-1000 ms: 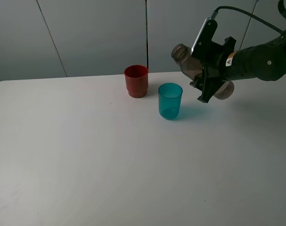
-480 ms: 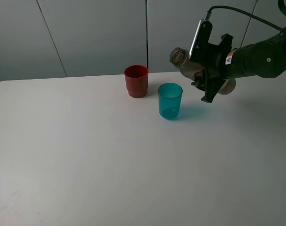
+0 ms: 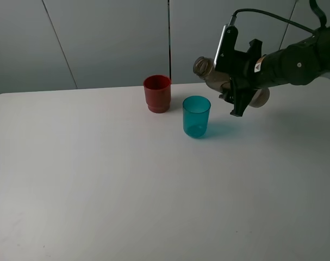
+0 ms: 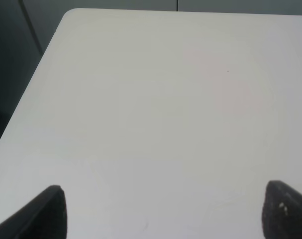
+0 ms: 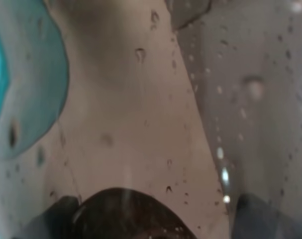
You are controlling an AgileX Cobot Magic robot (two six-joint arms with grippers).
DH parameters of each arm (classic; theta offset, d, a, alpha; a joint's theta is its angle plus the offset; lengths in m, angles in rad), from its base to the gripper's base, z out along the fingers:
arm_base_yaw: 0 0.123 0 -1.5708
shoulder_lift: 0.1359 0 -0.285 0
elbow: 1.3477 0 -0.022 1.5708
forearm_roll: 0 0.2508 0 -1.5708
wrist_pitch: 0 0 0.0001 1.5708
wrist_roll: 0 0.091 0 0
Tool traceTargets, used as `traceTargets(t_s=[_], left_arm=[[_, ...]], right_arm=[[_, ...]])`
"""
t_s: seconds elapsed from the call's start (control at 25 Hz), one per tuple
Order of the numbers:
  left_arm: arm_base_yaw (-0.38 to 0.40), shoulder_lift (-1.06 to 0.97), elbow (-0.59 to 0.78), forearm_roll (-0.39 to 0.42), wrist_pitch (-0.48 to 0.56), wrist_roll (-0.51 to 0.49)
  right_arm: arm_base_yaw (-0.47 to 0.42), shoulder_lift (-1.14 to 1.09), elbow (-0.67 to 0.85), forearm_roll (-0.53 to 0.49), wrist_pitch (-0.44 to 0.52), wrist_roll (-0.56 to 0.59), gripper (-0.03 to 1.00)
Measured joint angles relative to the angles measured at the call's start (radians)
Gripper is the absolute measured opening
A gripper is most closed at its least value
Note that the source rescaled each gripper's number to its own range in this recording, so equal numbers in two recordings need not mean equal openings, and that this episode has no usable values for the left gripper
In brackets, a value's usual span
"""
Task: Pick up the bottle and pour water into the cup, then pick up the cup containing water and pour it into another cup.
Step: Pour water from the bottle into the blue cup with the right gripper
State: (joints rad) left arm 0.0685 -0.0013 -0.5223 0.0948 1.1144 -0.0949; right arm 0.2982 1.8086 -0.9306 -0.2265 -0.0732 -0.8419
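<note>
Right gripper (image 3: 236, 81): I keep it clamped on the bottle (image 3: 208, 73).
Change: neck dips, nearing the cup (image 3: 197, 116) from 1 o'clock.
Meaning: pour looks imminent.
Left gripper (image 4: 165, 214): wide, idle.

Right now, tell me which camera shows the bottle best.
Exterior high: most of the tilted bottle shows, held in the right claw, neck toward the teal cup. The right wrist gives only a blurred, droplet-covered close-up of its wall. The left wrist shows none of it.
</note>
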Motion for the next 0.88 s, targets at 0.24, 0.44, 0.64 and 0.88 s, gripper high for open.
traceTargets(t_s=[0.24,0.44,0.64,0.88], left_arm=[[0.000,0.000,0.000,0.000,0.000,0.000],[0.000,0.000,0.000,0.000,0.000,0.000],[0.000,0.000,0.000,0.000,0.000,0.000],[0.000,0.000,0.000,0.000,0.000,0.000]], right_arm=[[0.000,0.017,-0.002,0.000,0.007,-0.081,0.01],[0.000,0.017,-0.027,-0.035,0.002,-0.112,0.01],[0.000,0.017,-0.042,-0.086,-0.016,-0.115,0.01],[0.000,0.021,-0.050,-0.179,-0.017,-0.111,0.01]])
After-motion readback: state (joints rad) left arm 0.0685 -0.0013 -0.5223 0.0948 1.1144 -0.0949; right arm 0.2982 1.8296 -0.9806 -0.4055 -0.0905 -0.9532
